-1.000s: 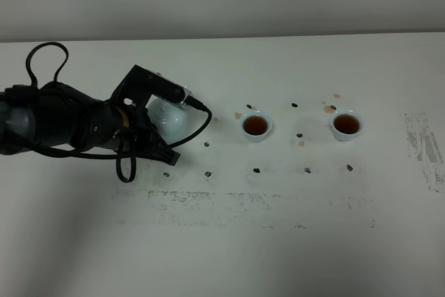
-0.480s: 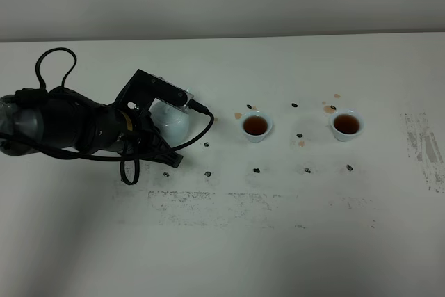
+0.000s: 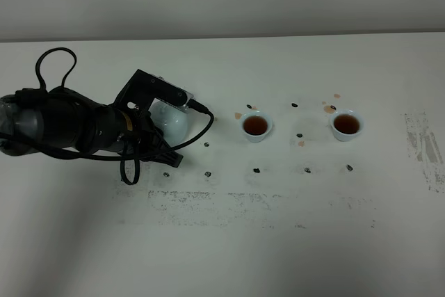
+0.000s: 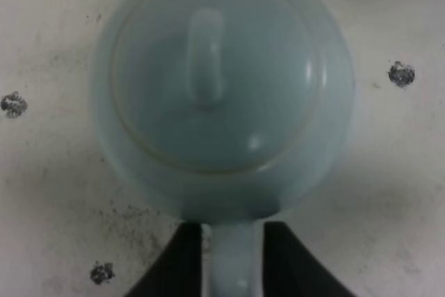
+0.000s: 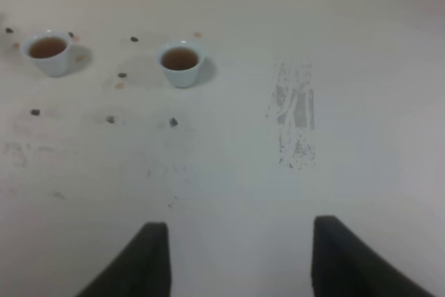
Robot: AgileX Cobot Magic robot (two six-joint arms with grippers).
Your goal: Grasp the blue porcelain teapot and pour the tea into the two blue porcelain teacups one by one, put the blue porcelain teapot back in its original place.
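Note:
The blue porcelain teapot [image 3: 174, 123] stands upright on the table at the left, lid on. In the left wrist view the teapot [image 4: 222, 88] fills the frame, and its handle runs back between my left gripper [image 4: 233, 259]'s two black fingers. The fingers flank the handle closely, with a thin sliver of gap showing. In the exterior high view the left gripper [image 3: 156, 133] is mostly hidden under its wrist. The two blue porcelain teacups [image 3: 255, 126] [image 3: 346, 125] stand to the right, each holding reddish-brown tea. My right gripper [image 5: 236, 255] is open over bare table, the teacups [image 5: 47, 50] [image 5: 181, 60] far ahead.
Small dark marks dot the white table [image 3: 278, 241] around the cups and teapot. A few brownish drips [image 3: 301, 143] lie near the cups. Scuffed grey patches [image 3: 427, 151] mark the right side and the front middle. A black cable loops off the left arm [image 3: 49, 126].
The left arm shifted slightly to the right early on, then held still. The teapot stays on its spot and the cups have not moved.

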